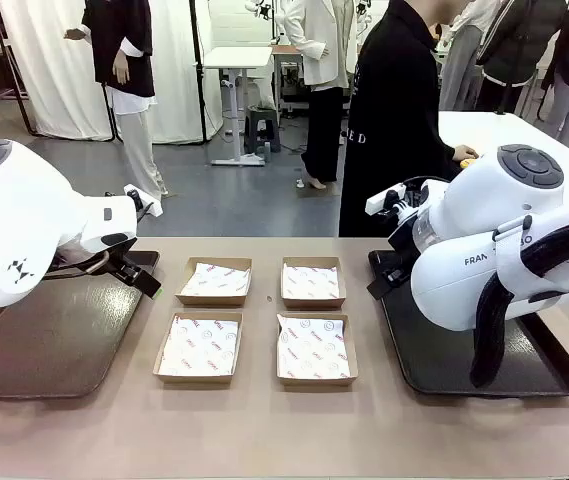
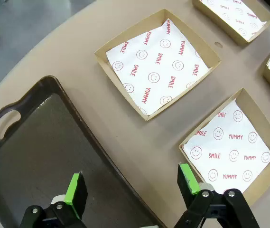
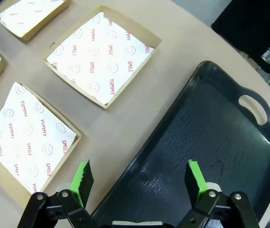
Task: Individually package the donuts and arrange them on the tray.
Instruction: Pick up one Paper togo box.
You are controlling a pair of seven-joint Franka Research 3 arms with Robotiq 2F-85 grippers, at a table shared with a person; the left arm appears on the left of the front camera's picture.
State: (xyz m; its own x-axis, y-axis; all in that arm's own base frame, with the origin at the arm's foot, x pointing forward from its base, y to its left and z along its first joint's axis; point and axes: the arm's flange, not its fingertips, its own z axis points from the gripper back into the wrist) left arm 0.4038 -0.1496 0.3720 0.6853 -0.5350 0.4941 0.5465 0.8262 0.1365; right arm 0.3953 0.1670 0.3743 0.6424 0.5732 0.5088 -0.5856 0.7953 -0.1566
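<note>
The donuts are out of view, save perhaps a small yellow thing (image 1: 468,153) at the person's hand, too small to tell. A dark brown tray (image 1: 54,340) lies at the left with nothing on it, and a black tray (image 1: 444,365) lies bare at the right. My left gripper (image 2: 131,183) hangs open over the inner rim of the brown tray (image 2: 40,142), nothing between its green pads. My right gripper (image 3: 138,173) is open too, straddling the inner rim of the black tray (image 3: 210,133).
Several cardboard boxes lined with printed paper sit between the trays, among them the far left (image 1: 215,281) and near right (image 1: 313,348); none holds anything. A person in black (image 1: 394,110) stands at the far side, turned toward a white table (image 1: 504,130).
</note>
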